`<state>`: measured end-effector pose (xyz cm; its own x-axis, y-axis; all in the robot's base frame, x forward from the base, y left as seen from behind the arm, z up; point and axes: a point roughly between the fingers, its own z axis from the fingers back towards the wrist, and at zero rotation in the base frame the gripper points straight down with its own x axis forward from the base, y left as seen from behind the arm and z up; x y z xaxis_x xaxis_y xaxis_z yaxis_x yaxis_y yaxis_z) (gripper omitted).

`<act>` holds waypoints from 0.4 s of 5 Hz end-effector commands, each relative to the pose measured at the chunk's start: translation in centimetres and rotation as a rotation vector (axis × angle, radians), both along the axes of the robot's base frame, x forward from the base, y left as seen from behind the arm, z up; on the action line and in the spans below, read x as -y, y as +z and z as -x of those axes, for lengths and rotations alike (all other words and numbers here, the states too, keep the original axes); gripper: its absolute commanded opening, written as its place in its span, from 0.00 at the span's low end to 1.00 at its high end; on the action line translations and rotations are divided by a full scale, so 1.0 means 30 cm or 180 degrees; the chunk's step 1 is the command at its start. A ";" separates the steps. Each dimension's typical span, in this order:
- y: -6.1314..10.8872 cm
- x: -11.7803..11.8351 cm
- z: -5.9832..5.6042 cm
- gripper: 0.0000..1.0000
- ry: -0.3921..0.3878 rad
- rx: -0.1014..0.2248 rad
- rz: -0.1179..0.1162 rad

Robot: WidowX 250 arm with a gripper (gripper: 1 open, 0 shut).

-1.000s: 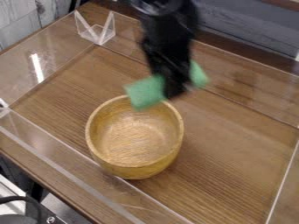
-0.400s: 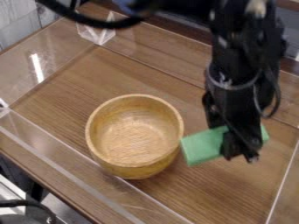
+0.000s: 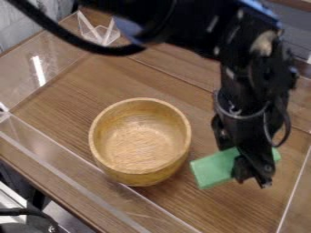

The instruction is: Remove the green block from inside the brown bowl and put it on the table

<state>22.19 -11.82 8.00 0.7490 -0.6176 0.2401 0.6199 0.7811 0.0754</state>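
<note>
The green block [image 3: 219, 169] hangs low over the table [image 3: 85, 86], just right of the brown bowl [image 3: 141, 140]. My gripper [image 3: 252, 167] is shut on the block's right part and points steeply down. The block's left part and right end show; the black fingers cover the stretch between. The bowl is empty, its pale grain showing inside. Whether the block touches the tabletop I cannot tell.
Clear acrylic walls [image 3: 49, 168] run round the table's edges, with one close in front of the bowl. A small clear acrylic stand [image 3: 100, 32] sits at the back left. The black arm [image 3: 183, 27] reaches in from the top.
The gripper has carried the green block from above the bowl's far rim to the right and down, to a spot beside the bowl near the tabletop. The bowl has stayed put.
</note>
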 end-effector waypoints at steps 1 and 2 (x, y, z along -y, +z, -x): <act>-0.024 0.017 -0.024 0.00 0.0085 0.0085 0.0099; -0.064 0.015 -0.037 0.00 0.0191 0.0050 0.0133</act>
